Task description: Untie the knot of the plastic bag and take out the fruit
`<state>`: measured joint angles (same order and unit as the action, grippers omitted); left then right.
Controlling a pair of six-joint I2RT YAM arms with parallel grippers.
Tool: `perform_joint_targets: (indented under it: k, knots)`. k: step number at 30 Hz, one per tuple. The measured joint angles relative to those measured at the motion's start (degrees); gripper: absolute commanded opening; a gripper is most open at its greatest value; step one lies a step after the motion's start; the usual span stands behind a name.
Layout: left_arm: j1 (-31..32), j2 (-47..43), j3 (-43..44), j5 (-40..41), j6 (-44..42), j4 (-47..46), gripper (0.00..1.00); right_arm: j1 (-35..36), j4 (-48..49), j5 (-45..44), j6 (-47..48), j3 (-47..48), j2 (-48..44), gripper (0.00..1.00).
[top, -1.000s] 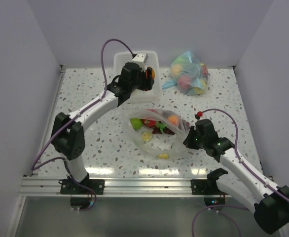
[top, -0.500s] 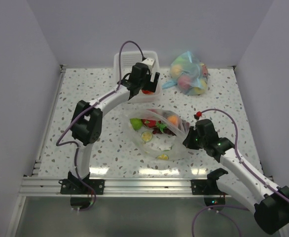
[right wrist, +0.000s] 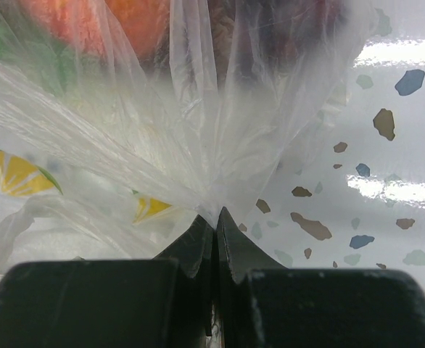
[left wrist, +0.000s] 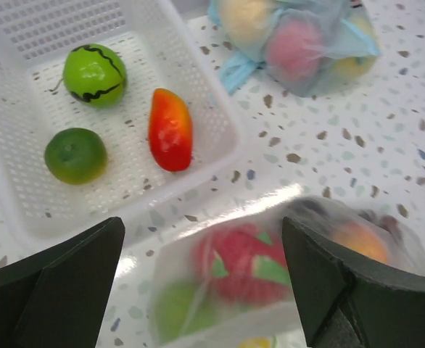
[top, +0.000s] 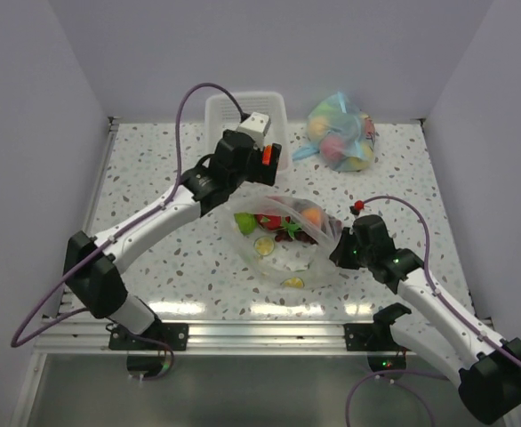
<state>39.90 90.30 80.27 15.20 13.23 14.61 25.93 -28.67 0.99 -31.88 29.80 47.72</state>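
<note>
Reading right gripper (right wrist: 215,226) as fully closed, fingers pinching a gathered fold of the thin, crinkly, colourless clear plastic bag (right wrist: 125,123) right at the tips. Can't tell whether that fold belongs to the knot. Seeing small toy fruit (right wrist: 125,22) through the film just ahead of those fingers: orange and red pieces at the far end, yellow citrus slices (right wrist: 17,177) nearer and to the left. Reading left gripper (left wrist: 201,286) as wide open, holding nothing, hovering over the bag with a red dragon-fruit-like piece (left wrist: 238,264) between the two black fingers (left wrist: 60,283) and below them. Spotting a white perforated plastic basket (left wrist: 216,119) ahead-left of those fingers, with a green striped ball (left wrist: 94,75), a plain green lime (left wrist: 75,155) and a red-orange elongated fruit (left wrist: 170,129) inside, apart from each other. Noting a blue-tinted bag of pastel fruit (left wrist: 299,43) ahead-right, on the speckled white table (left wrist: 365,138).
</note>
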Motion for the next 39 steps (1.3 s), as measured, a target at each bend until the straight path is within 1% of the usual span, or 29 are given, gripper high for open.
perform_joint_targets:
  k: [3,7,9,12,14,16,17,22,26,33,39]
  knots:
    - [6.16,-5.03,-1.95,2.40,3.19,2.78,0.91,0.00,0.00,0.00,0.02,0.13,-0.02,0.00]
    - [13.70,-9.60,-5.97,4.48,10.73,7.32,0.90,0.00,0.00,0.00,0.02,0.13,-0.02,0.00]
    - [16.26,-10.88,-9.11,5.22,15.37,8.44,0.89,0.00,0.00,0.00,0.02,0.15,-0.02,0.00]
    - [18.29,-11.02,-13.68,5.07,21.29,9.57,0.88,0.00,0.02,0.00,0.00,0.15,-0.09,0.00]
    - [18.62,-10.10,-15.96,4.50,24.35,10.32,0.86,0.00,0.07,0.00,0.00,0.13,-0.15,0.00]
    - [18.62,-8.04,-16.41,4.11,26.84,10.60,0.83,0.00,0.07,0.02,0.00,0.13,-0.15,0.00]
    - [18.60,-6.78,-16.39,3.96,28.15,10.45,0.81,0.00,0.07,0.02,0.00,0.15,-0.15,0.00]
    - [17.84,0.26,-13.11,4.00,35.43,12.55,0.72,0.00,0.04,0.04,-0.02,0.15,-0.66,0.00]
    - [16.20,3.82,-9.79,4.70,42.03,14.16,0.72,0.00,0.07,0.07,-0.04,0.15,-1.31,0.00]
    - [14.86,3.89,-9.60,7.65,53.05,13.99,0.72,0.00,0.55,0.72,-0.31,0.02,-2.14,0.00]
    - [14.58,4.15,-9.53,8.33,59.45,13.40,0.72,0.00,1.33,1.79,-0.85,-1.33,-3.23,0.00]
